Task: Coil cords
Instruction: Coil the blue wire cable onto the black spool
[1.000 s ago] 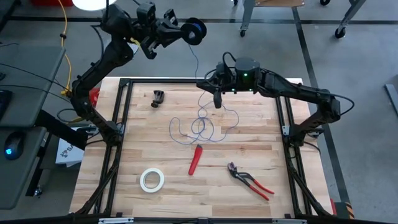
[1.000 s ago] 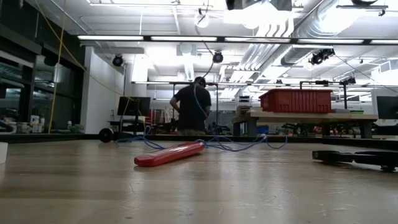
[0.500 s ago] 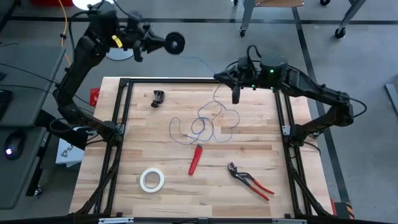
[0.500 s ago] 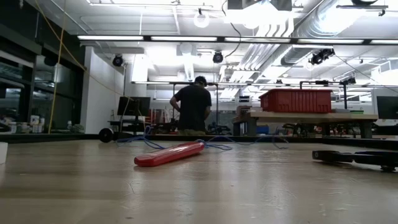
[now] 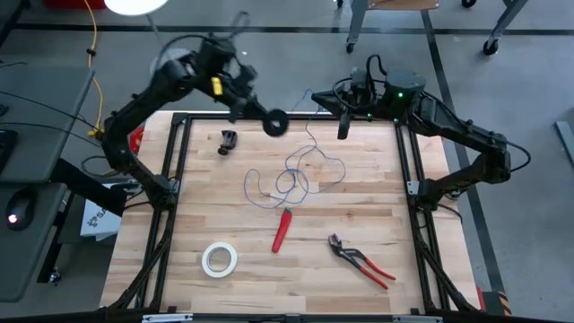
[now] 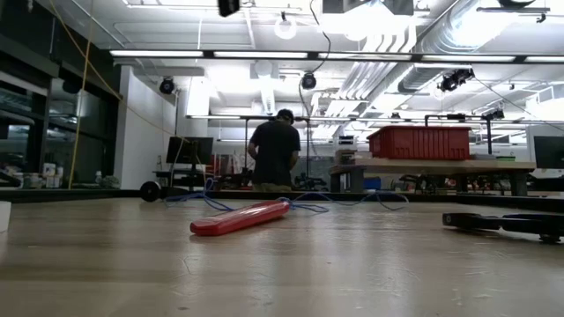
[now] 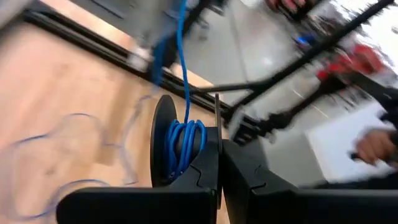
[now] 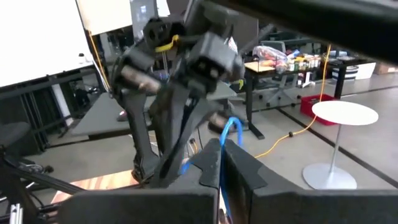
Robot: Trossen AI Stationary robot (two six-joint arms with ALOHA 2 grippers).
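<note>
The cord is a thin blue wire (image 5: 291,179). Its loose loops lie on the wooden table, and one strand rises to my right gripper (image 5: 343,131), which is shut on it over the far edge. The wire's other end is wound on a small black spool (image 5: 275,124), seen close in the left wrist view as the spool (image 7: 180,146). My left gripper (image 7: 219,163) is shut on that spool above the table's far edge, to the left of the right gripper. In the low view the wire (image 6: 339,204) lies flat behind a red tool. My left gripper pinches the spool's thin side flange (image 7: 215,121) between its two fingers. The spool is lifted clear of the table, and the wire runs off its wound core. My right gripper pinches a single strand of the wire (image 8: 231,129) at its fingertips, pointing about level toward the left arm. The strand hangs slack below it to the loops on the table.
On the table lie a red tool (image 5: 282,230), red-handled pliers (image 5: 360,261), a white tape roll (image 5: 219,258) and a small black clamp (image 5: 228,142). A black frame (image 5: 175,144) borders the table. A person stands far behind in the low view.
My left gripper has swung the spool down from high beyond the far edge toward the table, tipping downward and rolling as it went. My right gripper has risen and moved toward the table's right and far edge with the wire. The loops have stayed on the table.
</note>
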